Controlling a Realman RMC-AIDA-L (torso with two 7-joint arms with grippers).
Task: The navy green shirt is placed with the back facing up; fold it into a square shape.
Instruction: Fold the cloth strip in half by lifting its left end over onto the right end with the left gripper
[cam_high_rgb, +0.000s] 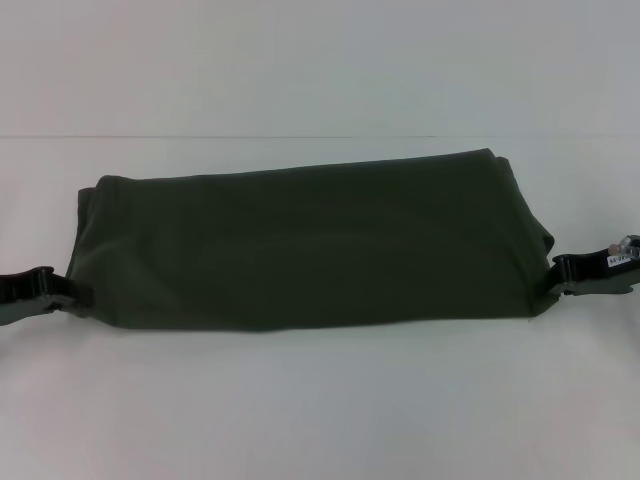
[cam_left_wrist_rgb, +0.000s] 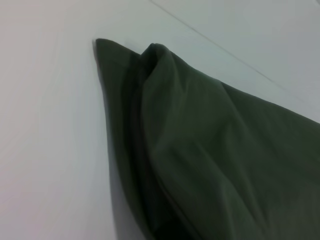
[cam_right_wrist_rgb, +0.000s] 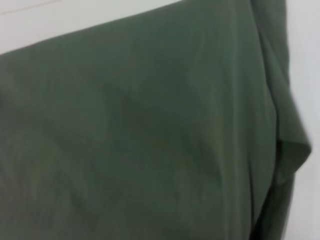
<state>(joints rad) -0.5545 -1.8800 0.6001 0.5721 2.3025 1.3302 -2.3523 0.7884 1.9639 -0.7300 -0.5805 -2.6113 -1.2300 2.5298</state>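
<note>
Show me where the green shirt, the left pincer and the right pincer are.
navy green shirt (cam_high_rgb: 310, 250): head view, middle of the folded cloth.
left pincer (cam_high_rgb: 62, 292): head view, tip at the shirt's left end.
right pincer (cam_high_rgb: 565, 272): head view, tip at the shirt's right end.

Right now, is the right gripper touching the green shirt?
Touching. The head view shows the right gripper meeting the navy green shirt at its near right corner, with no gap between them.

Head view: high, facing forward and down, whole navy green shirt (cam_high_rgb: 300, 245) on white table (cam_high_rgb: 320, 400). Wrist views: close, each over one shirt end; all share the cloth.
</note>
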